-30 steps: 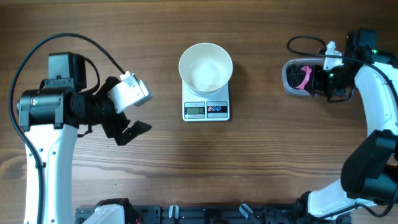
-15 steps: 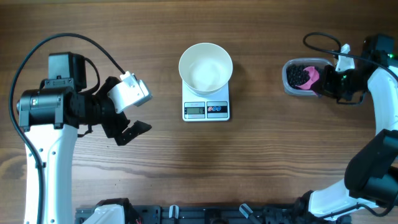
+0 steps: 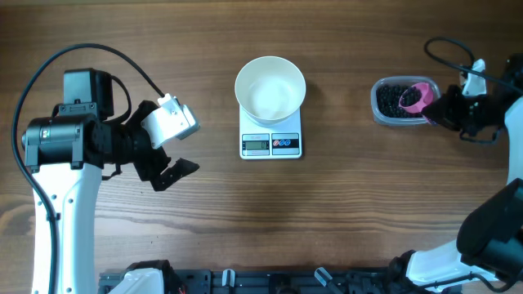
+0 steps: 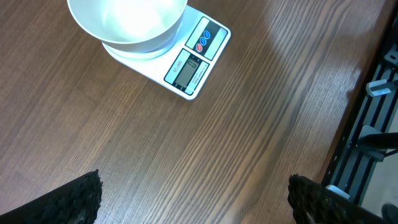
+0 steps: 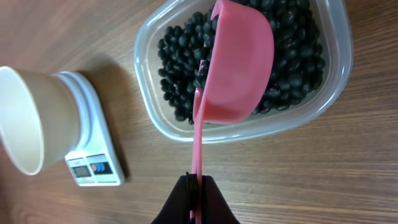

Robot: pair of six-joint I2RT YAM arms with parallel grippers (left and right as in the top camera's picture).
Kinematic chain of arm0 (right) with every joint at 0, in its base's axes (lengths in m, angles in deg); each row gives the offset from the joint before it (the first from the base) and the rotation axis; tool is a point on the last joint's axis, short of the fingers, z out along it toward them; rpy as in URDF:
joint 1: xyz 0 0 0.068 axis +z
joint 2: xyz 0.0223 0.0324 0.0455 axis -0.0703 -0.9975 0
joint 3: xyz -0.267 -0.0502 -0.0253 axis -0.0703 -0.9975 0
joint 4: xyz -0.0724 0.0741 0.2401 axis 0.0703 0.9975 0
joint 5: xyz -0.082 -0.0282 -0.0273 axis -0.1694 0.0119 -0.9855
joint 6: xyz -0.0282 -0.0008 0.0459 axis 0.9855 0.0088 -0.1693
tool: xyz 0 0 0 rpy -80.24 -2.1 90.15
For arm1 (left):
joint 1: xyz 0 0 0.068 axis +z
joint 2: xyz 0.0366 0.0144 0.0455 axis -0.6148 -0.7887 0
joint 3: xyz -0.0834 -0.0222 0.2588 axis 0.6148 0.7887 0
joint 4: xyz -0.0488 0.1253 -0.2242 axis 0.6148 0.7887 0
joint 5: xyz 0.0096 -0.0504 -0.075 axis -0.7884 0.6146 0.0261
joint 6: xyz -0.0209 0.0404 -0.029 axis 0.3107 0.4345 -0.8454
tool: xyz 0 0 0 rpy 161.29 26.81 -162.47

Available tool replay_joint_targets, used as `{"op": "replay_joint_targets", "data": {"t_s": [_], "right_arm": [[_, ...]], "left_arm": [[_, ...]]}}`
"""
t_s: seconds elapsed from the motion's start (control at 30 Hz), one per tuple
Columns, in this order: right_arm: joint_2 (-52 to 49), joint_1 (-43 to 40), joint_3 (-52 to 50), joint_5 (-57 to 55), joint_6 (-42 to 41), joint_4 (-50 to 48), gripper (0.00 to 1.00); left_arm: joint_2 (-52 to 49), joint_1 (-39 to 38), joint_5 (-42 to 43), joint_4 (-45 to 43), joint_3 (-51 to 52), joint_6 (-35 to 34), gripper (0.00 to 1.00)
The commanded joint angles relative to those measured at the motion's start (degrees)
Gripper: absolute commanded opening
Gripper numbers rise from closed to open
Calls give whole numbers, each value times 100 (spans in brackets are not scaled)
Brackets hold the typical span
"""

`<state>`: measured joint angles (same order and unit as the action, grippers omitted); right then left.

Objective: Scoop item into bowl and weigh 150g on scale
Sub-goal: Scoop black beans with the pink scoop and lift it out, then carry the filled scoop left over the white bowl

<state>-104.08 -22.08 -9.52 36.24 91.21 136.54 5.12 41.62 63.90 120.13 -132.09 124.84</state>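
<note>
Grip first: the right gripper [image 5: 194,185] is clamped on the thin handle of a pink scoop [image 5: 239,68], its fingers pressed together around the strip of plastic. The scoop's cup is turned on its side over a clear rounded-rectangular tub [image 5: 163,124]. Whether anything lies inside the cup cannot be told.

The tub holds the beads [image 5: 180,56]: tiny, round, glossy black, bean-like, heaped thickly enough to hide most of its floor. All of them that can be seen are in the tub, at the right side of the wooden worktop [image 3: 343,212].

Farther off, well apart from the tub, stands the scale [image 3: 271,144], flat, white and rectangular, with a grey display and three small round buttons, one red and two blue. The bowl [image 3: 270,88] sits on its platform, plain white, smooth and bare inside.

Farthest, at the left, the left gripper [image 4: 196,202] hangs above bare worktop with its fingers wide apart and nothing between them.
</note>
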Motion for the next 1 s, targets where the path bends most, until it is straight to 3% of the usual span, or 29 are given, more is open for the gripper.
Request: {"op": "replay_joint_targets", "data": {"t_s": [0.0, 0.97], "right_arm": [[144, -66, -22, 444, 247, 116, 4], [177, 2, -22, 3008, 651, 127, 4]], "left_arm": [[63, 24, 149, 2, -122, 114, 100], [63, 24, 149, 2, -122, 116, 100]]}}
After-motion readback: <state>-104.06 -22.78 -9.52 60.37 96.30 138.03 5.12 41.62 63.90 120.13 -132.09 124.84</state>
